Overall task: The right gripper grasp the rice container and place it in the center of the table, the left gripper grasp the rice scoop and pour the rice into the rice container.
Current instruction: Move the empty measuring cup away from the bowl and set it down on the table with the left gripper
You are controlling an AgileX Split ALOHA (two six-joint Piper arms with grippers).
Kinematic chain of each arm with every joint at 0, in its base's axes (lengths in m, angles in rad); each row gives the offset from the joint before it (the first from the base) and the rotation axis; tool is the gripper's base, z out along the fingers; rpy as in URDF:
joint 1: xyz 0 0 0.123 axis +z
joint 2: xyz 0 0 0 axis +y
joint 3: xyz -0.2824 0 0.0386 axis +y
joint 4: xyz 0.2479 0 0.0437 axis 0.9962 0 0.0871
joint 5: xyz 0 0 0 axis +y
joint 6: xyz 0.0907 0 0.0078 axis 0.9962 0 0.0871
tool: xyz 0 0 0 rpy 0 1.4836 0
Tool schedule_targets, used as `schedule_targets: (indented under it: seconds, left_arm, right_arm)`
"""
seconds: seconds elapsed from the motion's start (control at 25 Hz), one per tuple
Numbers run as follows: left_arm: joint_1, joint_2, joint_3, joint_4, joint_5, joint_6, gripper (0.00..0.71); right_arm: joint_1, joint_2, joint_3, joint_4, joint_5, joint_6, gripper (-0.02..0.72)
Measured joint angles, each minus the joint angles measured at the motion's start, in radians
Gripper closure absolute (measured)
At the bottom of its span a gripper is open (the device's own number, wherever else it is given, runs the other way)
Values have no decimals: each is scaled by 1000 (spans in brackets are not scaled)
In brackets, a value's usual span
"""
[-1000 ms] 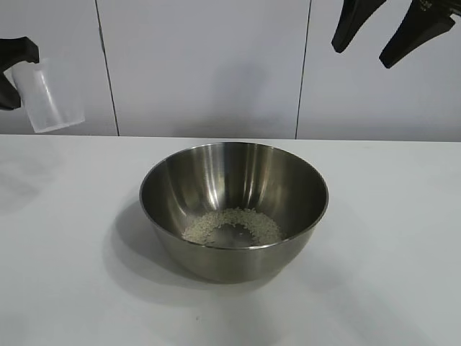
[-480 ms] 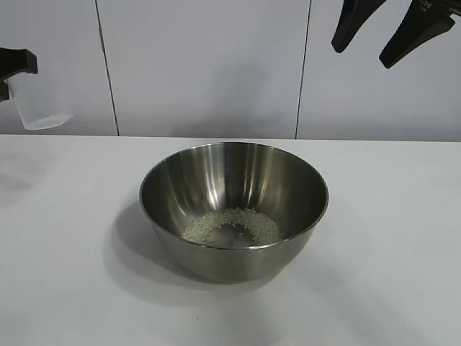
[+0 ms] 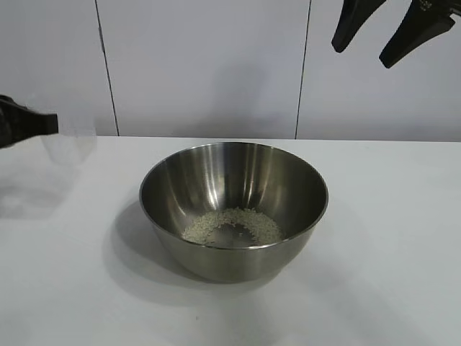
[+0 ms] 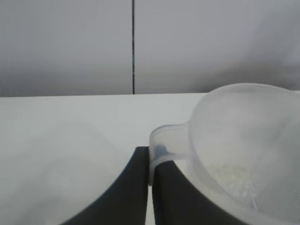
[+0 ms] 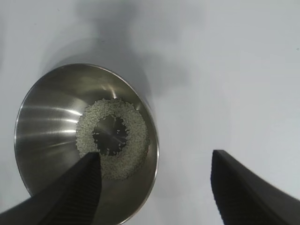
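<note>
The rice container [image 3: 234, 189], a big steel bowl, stands in the middle of the table [image 3: 389, 245] with a ring of rice [image 3: 232, 225] on its bottom. My left gripper [image 3: 43, 125] is at the far left, low over the table, shut on the side handle [image 4: 161, 140] of the clear rice scoop [image 3: 68, 148]. In the left wrist view the rice scoop [image 4: 243, 136] is near upright with a few grains [image 4: 229, 174] left inside. My right gripper [image 3: 371, 43] hangs open high at the back right, above the rice container [image 5: 51, 117] and its rice [image 5: 133, 140].
A white panelled wall [image 3: 209, 65] runs behind the table's back edge. White tabletop [image 5: 225, 70] lies bare round the bowl on all sides.
My left gripper has come down at the far left with the scoop, from wall height to just over the table. The bowl, the rice and the right gripper have not moved.
</note>
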Motion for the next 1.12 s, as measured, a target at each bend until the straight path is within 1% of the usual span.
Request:
schedule_targets:
  seconds: [0.16,0.32,0.52,0.64,0.72,0.76,0.84,1.0,1.12]
  left_arm:
    - [0,115,0,33,-108,-14,702]
    - [0,200,0,76,-166,-20,702]
    - [0,229,0,80,-178,-18,702]
    - [0,243,-1,80,-166,24,702]
    - [0,249,0,81,-155,43,685]
    - [0,250,0,81,-155,46,662]
    - [0,250,0,81,-161,50,592]
    - [0,246,18,81,-167,51,385]
    - [0,213,91,69,-166,59,337]
  right_arm:
    - [0,0,0,1,0,0,240]
    - [0,0,0,1,-1,0,240]
    - [0,0,0,1,-16,0,240]
    - [0,0,0,1,-22,0,240]
    - [0,0,0,1,-23,0,240]
    - [0,0,0,1,-23,0,240]
    - [0,0,0,1,-23,0,240]
    - [0,0,0,1,-27,0,240]
    - [0,0,0,1,-27,0,240]
